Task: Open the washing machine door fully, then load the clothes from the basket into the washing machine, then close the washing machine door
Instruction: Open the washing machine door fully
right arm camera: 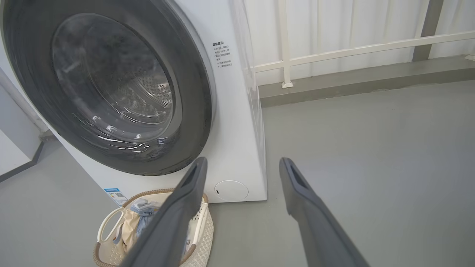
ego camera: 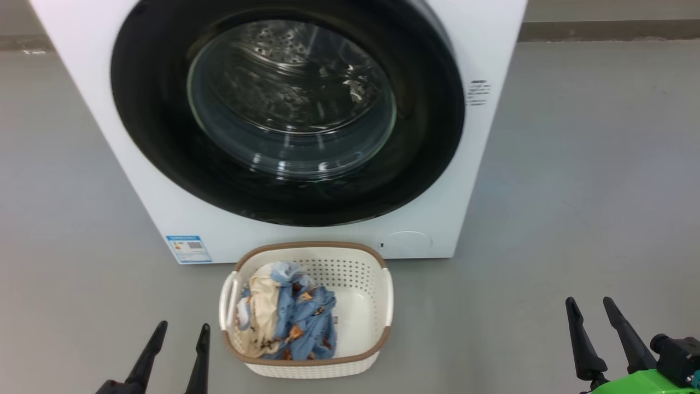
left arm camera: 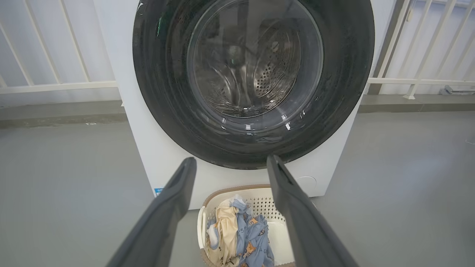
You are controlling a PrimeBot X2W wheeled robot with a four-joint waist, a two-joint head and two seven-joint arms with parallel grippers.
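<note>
1. On the floor directly before the robot, the washing machine stands with the washing machine door shut flush against its front. Judge the opening step as not yet begun.
2. Note that the clothes lie heaped in the left half of the basket. The basket sits on the floor just below the door, close against the machine's front. No laundry can be made out in the drum through the glass.
3. Treat all three steps as outstanding: opening, loading, closing.
4. Confirm the left tool: fingers spread wide, gripping nothing, low and near the basket's left handle without touching it.
5. Confirm the right tool: fingers spread wide, gripping nothing, well apart from the basket on its right side.
6. Observe that the door lies ahead of and above both tools, touched by neither. In the left wrist view it sits straight ahead beyond the fingers; in the right wrist view it sits off to the left.
</note>
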